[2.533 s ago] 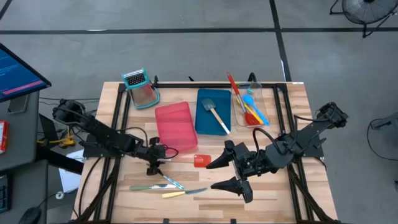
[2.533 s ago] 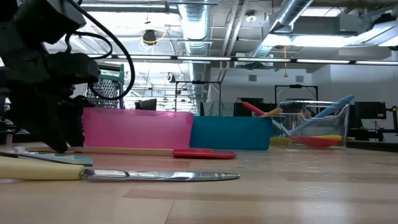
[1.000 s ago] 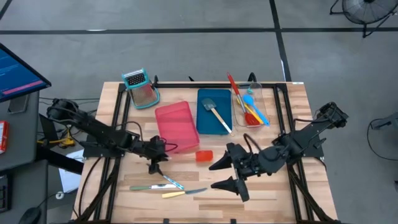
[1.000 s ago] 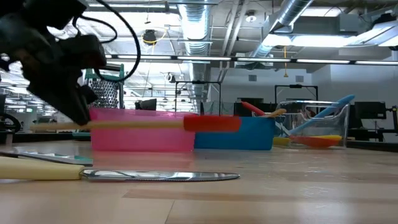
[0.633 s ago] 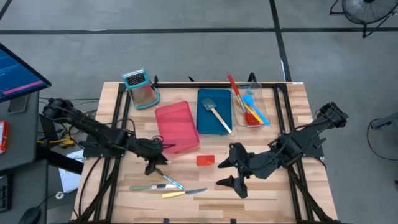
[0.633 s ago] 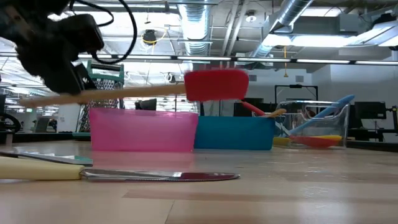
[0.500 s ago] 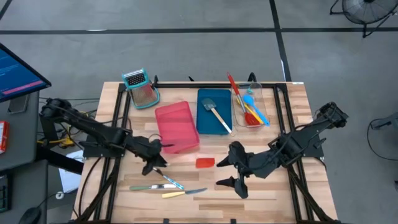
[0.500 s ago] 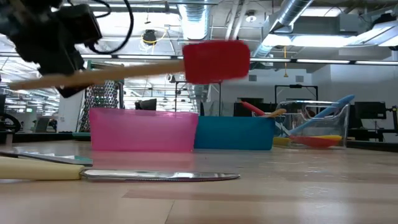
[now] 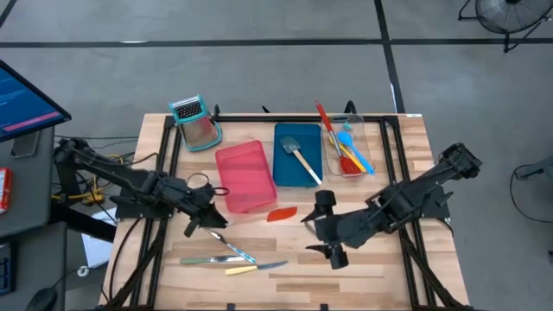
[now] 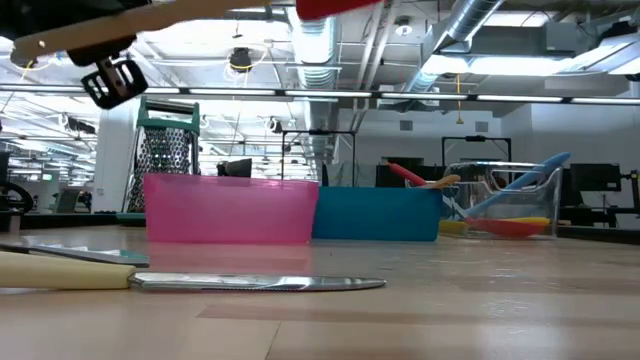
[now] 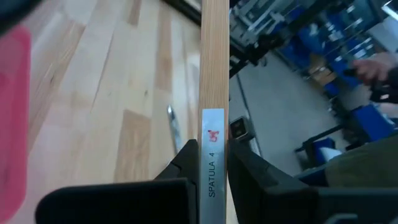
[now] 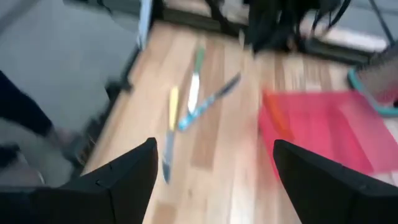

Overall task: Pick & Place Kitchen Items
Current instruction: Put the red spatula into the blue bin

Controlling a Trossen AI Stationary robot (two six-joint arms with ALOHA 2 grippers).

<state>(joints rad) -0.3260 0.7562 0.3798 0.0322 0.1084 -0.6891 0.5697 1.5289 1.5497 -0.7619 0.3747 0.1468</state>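
Even overhead light is falling on the table [image 9: 380,268] in the high view, leaving only soft shadows under the arms. In the low view, ceiling lamps are glaring at upper left, and the near knife [image 10: 255,283] is perhaps slightly soft. The right wrist view is smearing with motion blur throughout; the left wrist background is blurring.

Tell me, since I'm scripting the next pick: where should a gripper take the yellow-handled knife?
Grip the yellow-handled knife by its handle, coming straight down with fingers across it. It lies flat on the table, handle thicker than the thin blade, and its side away from the other knives looks free.
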